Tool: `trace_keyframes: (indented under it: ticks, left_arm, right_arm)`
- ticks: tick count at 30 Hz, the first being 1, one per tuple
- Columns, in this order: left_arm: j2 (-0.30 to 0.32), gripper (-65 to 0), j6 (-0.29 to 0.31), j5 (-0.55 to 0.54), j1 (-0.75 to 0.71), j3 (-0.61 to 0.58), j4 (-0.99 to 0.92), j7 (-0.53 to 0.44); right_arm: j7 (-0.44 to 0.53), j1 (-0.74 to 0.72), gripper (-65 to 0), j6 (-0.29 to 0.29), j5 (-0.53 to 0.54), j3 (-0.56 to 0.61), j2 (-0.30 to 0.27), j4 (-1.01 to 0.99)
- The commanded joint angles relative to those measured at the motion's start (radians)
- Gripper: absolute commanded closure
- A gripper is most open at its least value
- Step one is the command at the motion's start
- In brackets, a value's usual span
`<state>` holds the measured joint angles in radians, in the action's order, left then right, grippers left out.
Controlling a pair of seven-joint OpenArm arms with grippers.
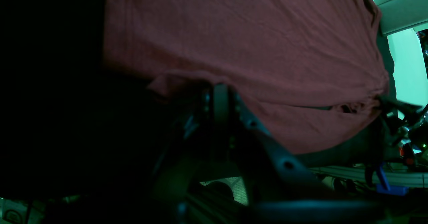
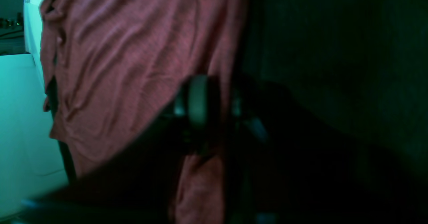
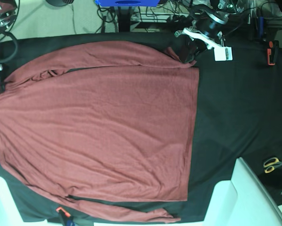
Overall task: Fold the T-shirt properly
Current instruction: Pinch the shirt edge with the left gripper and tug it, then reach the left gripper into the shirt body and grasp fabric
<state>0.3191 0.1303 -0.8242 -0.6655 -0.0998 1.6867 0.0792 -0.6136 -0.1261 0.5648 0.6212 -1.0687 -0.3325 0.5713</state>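
Yellow-handled scissors (image 3: 273, 164) lie on black cloth (image 3: 240, 108).

The T-shirt (image 3: 103, 127) is a soft, matt knit cloth in rust red; up close in the wrist views (image 1: 240, 43) (image 2: 127, 67) its surface shows a fine ribbed weave and shallow wrinkles, with no sheen. The bench (image 3: 240, 113) is covered by a black cloth, matt and smooth, taking almost no light. The left gripper (image 3: 187, 55) looks like dark matt plastic, with a white glossy part above it. The scissors (image 3: 273, 164) have yellow plastic handles. At the near edge, a pale block (image 3: 244, 197) looks smooth and slightly shiny, like moulded plastic.
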Motion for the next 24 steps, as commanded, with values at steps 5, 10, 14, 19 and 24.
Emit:
trace_keyframes:
  ticks: [5, 10, 14, 19, 24]
  left_arm:
    - [0.007, 0.0, 0.012, -0.008, -0.007, 0.002, 0.022, -0.019]
    - [0.007, 0.0, 0.012, -0.008, 0.002, 0.004, 0.023, -0.019]
    - [0.007, 0.0, 0.009, -0.008, 0.026, 0.004, 0.057, 0.004]
    - [-0.008, 0.0, 0.009, -0.008, 0.097, 0.054, 0.062, 0.164]
    - [-0.044, 0.0, 0.009, -0.008, 0.149, 0.143, 0.062, 0.264]
  right_arm:
    - [-0.007, -0.007, -0.5, 0.002, 0.001, 0.002, -0.024, 0.013]
    - [-0.024, -0.019, -0.5, -0.059, -0.001, 0.002, -0.027, 0.014]
    - [-0.081, -0.031, -0.6, -0.081, 0.002, 0.002, -0.041, 0.071]
    - [-0.116, -0.050, -0.6, -0.139, -0.001, 0.002, -0.046, 0.118]
    - [-0.128, -0.054, -0.6, -0.145, -0.001, 0.003, -0.047, 0.118]
